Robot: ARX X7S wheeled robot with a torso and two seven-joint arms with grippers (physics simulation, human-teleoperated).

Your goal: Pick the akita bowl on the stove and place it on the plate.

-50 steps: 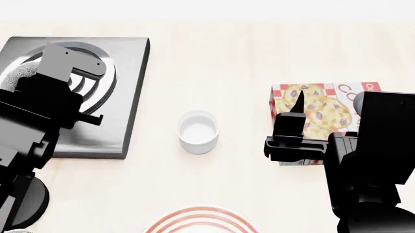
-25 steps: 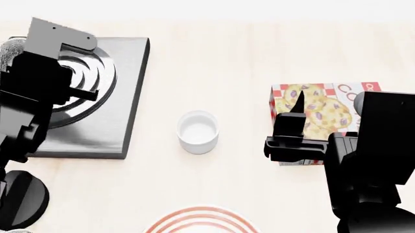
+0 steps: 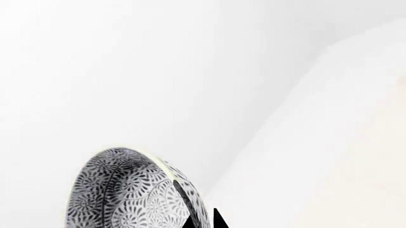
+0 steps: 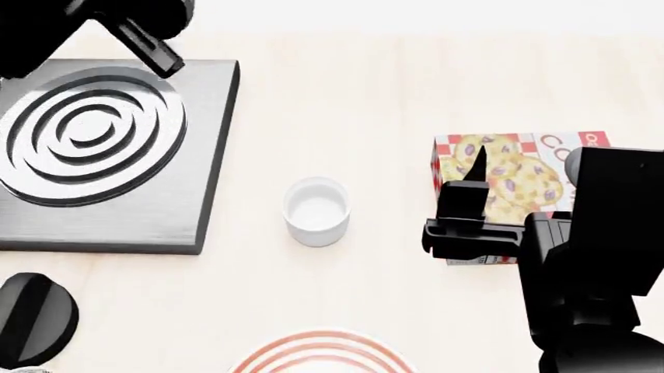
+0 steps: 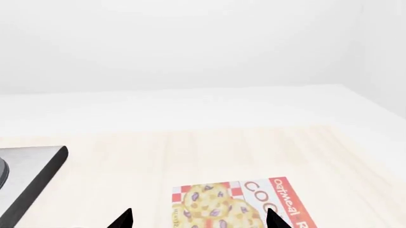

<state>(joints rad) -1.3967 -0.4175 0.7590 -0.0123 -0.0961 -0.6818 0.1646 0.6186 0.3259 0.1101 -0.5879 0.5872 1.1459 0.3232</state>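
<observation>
1. Left gripper: your left wrist view shows two black fingertips (image 3: pixel 219 219) at the frame edge, one on each side of the akita bowl's rim; whether the jaws pinch the bowl cannot be told. In the head view only a part of the left arm (image 4: pixel 93 23) shows, cut off at the top corner.
2. Akita bowl: seen in the left wrist view only, tilted, its lower part cut off, against a blank white background.
3. Stove (image 4: pixel 197 155): your head view shows its burner rings bare; the knob (image 4: pixel 36 318) sits near it, partly cropped.
4. Plate (image 4: pixel 322 353): only its far rim shows.
5. Right gripper (image 5: pixel 199 218): tips spread apart above the cookie box (image 5: pixel 238 204), holding nothing.
6. White cup (image 4: pixel 316 210): between stove and box.
</observation>
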